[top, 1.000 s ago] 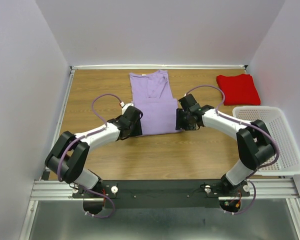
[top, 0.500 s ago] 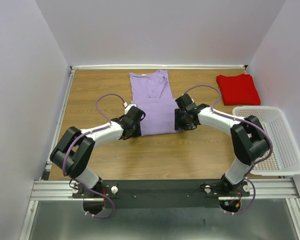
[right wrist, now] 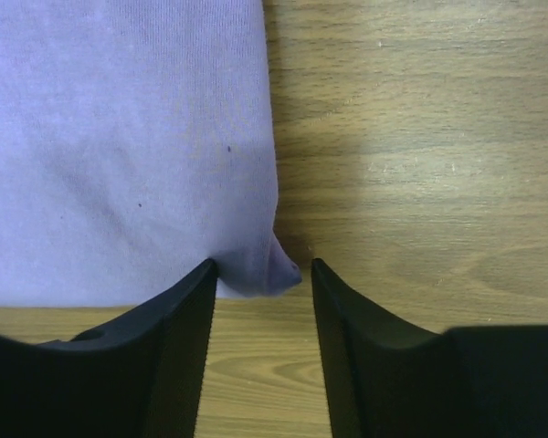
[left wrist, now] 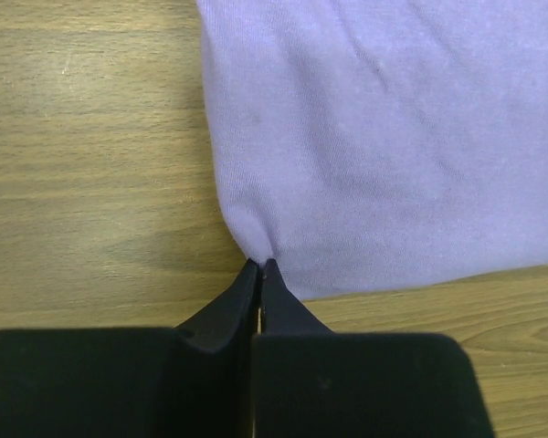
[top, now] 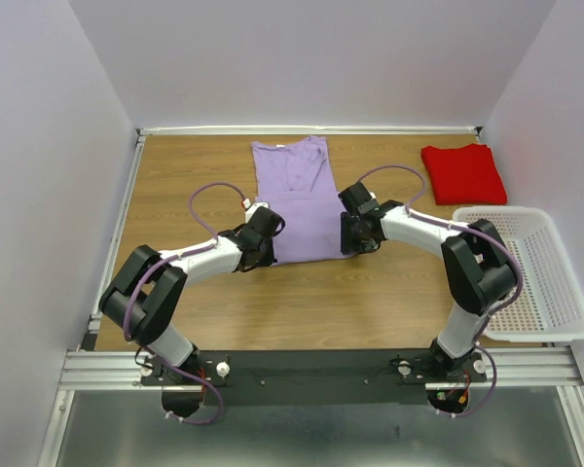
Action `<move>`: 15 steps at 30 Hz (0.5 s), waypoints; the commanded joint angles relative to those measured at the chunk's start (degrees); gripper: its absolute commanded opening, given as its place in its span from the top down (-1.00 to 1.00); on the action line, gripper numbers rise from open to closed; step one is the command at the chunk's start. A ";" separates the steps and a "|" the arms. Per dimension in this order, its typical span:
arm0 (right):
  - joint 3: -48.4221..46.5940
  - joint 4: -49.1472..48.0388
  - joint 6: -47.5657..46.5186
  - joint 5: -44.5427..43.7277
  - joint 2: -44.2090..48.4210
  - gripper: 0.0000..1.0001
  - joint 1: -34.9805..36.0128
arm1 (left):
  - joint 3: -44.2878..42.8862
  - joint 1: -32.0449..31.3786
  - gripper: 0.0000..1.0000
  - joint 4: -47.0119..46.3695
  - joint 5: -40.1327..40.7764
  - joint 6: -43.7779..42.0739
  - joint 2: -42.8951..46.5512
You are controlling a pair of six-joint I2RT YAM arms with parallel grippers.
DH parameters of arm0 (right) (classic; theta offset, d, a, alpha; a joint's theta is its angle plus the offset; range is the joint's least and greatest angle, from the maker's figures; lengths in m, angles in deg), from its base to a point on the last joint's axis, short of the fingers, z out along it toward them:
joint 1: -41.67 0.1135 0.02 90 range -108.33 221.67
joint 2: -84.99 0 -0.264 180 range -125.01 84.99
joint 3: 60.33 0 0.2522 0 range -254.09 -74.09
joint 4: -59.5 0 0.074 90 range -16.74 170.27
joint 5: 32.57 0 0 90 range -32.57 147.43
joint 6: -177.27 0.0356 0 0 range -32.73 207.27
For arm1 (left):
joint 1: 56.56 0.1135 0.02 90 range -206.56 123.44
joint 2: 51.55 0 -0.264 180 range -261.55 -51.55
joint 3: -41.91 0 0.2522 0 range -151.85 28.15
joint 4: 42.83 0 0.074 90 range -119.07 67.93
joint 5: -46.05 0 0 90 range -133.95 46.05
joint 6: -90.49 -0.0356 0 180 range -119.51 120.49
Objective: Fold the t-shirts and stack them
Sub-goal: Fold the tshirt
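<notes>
Left wrist view gives us the left claw (left wrist: 260,265) with its black fingers pressed flat together, the tips pinching the near left corner of the lavender shirt (left wrist: 374,137). That corner is rounded and drawn to a small point where the tips meet. The cloth is a fine, soft knit with faint creases, lying flat on the wood-grain table (left wrist: 91,137).

On the right wrist view we see the right claw (right wrist: 263,265) spread, a finger on each side of the shirt's near right corner. A small nub of cloth pokes out between them. Whether either finger touches it we cannot tell. The shirt's right edge runs straight away from the claw, and a few tiny dark specks mark the knit.

From above, both claws (top: 260,236) (top: 358,232) sit low at the near corners of the lavender shirt (top: 297,199). It forms a narrow oblong reaching from the middle of the table to the middle of its far edge.

We see the red shirt (top: 463,173) folded into a neat squarish pad in the far right corner, well apart from the lavender one. Just beside it, along the right edge, stands a white perforated plastic basket (top: 555,282), rectangular with rounded corners.
</notes>
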 commanded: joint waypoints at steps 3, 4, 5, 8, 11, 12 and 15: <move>-0.68 1.50 -0.42 -2.34 -2.52 0.09 0.56 | 0.97 -0.33 1.00 2.43 0.47 0.00 -1.46; -0.33 1.68 -0.33 -2.16 -2.79 0.11 0.56 | 1.06 -0.25 1.00 2.44 0.47 0.00 -1.45; 0.46 1.85 -0.16 -2.16 -2.96 0.11 0.82 | 1.15 -0.33 1.00 2.61 0.47 0.00 -1.19; 2.57 2.38 0.81 -2.16 -2.96 0.17 1.00 | 1.59 -0.33 1.00 2.79 0.47 0.09 -0.93; 3.98 2.91 1.34 -2.25 -3.14 0.29 1.08 | 2.11 -0.24 1.00 3.05 0.21 0.17 -0.40; 4.77 3.00 1.43 -2.16 -3.40 0.34 1.08 | 2.20 -0.24 1.00 3.14 -0.05 0.44 0.03; 5.82 3.17 1.60 -1.81 -4.36 0.58 1.08 | 2.73 -0.33 1.00 3.23 -0.41 0.44 0.30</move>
